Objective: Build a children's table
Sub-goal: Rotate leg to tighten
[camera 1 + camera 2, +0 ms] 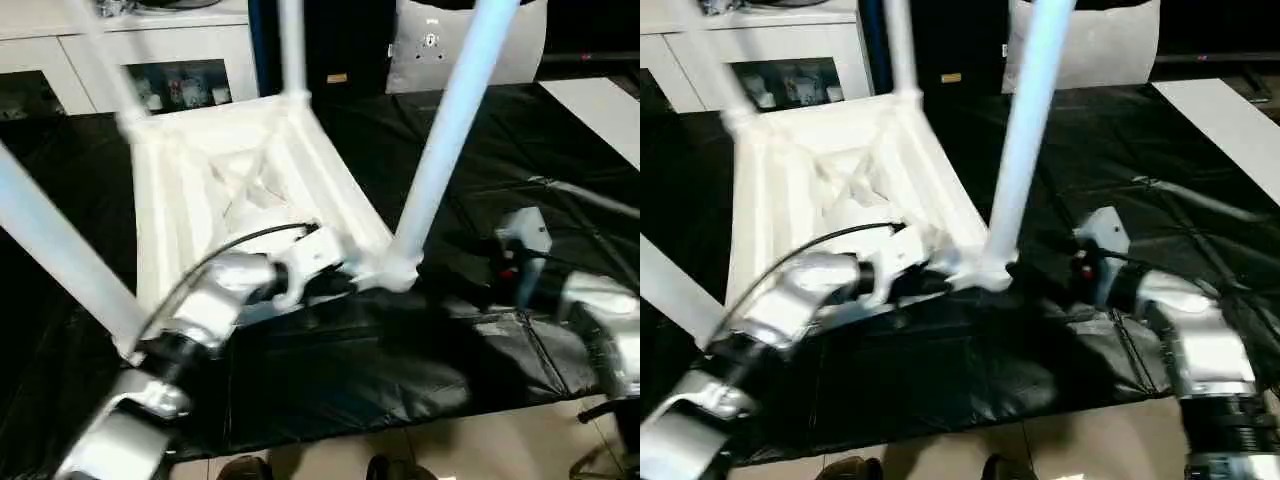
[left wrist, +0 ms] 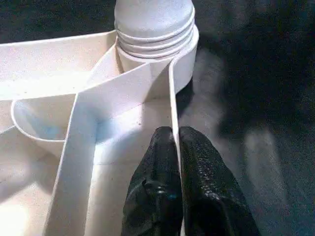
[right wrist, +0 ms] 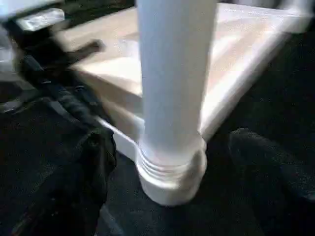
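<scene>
The children's table (image 1: pixel 230 190) lies upside down on the black-covered work surface, ribbed underside up, with white tube legs rising from its corner sockets. My left gripper (image 2: pixel 174 147) is shut on the thin rim wall of the top, just short of the near right corner socket (image 2: pixel 157 54). That socket holds a leg (image 1: pixel 450 130) that leans up and away. My right gripper (image 3: pixel 177 167) is open, with one black finger (image 3: pixel 91 162) on each side of the leg's base, both apart from it.
The black cover (image 1: pixel 400 370) ends near the front, where the floor and a person's shoes (image 1: pixel 240 468) show. White cabinets (image 1: pixel 150 60) stand behind the work surface. A white panel (image 1: pixel 600 110) lies at the far right.
</scene>
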{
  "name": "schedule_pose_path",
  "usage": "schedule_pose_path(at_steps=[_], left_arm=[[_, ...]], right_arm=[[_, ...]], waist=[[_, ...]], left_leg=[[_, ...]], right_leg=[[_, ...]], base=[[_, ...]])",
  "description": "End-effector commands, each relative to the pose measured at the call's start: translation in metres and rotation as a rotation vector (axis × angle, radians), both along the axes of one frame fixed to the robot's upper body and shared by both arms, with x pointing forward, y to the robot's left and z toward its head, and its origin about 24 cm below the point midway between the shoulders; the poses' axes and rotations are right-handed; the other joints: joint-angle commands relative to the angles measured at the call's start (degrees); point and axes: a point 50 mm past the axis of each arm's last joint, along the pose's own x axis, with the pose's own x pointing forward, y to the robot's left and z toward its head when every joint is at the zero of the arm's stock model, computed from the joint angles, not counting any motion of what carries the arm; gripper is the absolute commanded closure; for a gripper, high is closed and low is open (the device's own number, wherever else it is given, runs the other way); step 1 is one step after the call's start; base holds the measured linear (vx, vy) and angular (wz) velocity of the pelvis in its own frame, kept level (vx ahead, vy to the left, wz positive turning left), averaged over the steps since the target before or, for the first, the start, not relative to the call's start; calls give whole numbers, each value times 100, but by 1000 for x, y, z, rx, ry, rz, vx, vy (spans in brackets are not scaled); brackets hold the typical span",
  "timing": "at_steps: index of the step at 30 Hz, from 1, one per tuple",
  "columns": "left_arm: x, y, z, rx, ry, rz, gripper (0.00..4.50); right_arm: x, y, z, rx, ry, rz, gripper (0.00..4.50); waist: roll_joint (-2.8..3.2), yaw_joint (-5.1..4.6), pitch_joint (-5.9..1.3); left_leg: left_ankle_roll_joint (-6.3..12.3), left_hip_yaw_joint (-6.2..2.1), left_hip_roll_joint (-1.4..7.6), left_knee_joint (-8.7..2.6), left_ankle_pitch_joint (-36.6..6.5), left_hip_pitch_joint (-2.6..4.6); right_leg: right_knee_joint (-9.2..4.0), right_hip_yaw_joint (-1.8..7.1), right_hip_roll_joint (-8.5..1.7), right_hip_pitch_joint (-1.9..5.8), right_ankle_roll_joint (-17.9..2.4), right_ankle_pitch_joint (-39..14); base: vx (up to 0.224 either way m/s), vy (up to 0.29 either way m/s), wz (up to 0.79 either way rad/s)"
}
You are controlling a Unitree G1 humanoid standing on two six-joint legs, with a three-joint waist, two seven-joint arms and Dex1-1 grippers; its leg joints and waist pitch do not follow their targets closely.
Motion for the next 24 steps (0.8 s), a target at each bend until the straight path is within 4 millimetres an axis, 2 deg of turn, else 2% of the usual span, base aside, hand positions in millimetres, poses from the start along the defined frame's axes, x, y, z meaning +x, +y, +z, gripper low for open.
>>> schedule_pose_path(at_steps=[1,3,4,5,6,9,13,16,24], left_arm=[[-12,-10,4,1,-12,-180,450],[-14,-6,4,23,-6,-232,450],[-15,-4,4,33,0,-253,450],[-17,-1,5,39,9,-288,450],[-18,1,6,49,18,-320,450],[-19,5,9,67,26,-388,450],[-19,7,11,99,21,-450,450],[-20,7,11,100,25,-464,450],[-20,5,12,84,29,-479,450]], right_arm=[[-4,3,4,-6,-2,107,57],[-6,4,4,-17,10,160,57],[-6,4,4,-21,18,183,73],[-6,4,4,-24,35,214,83],[-7,5,3,-28,53,248,83],[-8,7,2,-45,80,312,106],[-5,12,1,-53,84,359,150],[-5,14,1,-47,88,374,161],[-5,21,-1,-22,100,433,238]], waist=[[-122,13,-396],[-119,31,-397],[-110,56,-405],[-149,66,-394],[-135,112,-409],[-133,136,-397],[-154,140,-392],[-165,135,-389],[-183,134,-403]], left_leg=[[661,8,119,-327,-1293,31],[644,15,133,-327,-1257,28],[641,15,141,-325,-1256,36],[639,23,149,-328,-1242,26],[625,24,160,-322,-1197,52],[603,33,161,-315,-1211,45],[569,26,155,-320,-1258,29],[513,22,147,-321,-1251,26],[558,28,151,-308,-1106,21]], right_leg=[[-443,238,-275,330,-959,-2309],[-416,248,-276,329,-1036,-2162],[-398,247,-274,326,-1079,-2100],[-388,254,-276,323,-1108,-2050],[-368,263,-286,317,-1150,-1986],[-340,275,-288,308,-1232,-1881],[-340,272,-300,321,-1185,-2008],[-356,270,-306,331,-1108,-2180],[-320,272,-296,336,-1194,-1928]], base=[[0,0,0],[0,0,0],[0,0,0],[0,0,0],[0,0,0],[0,0,0],[0,0,0],[0,0,0],[0,0,0]])
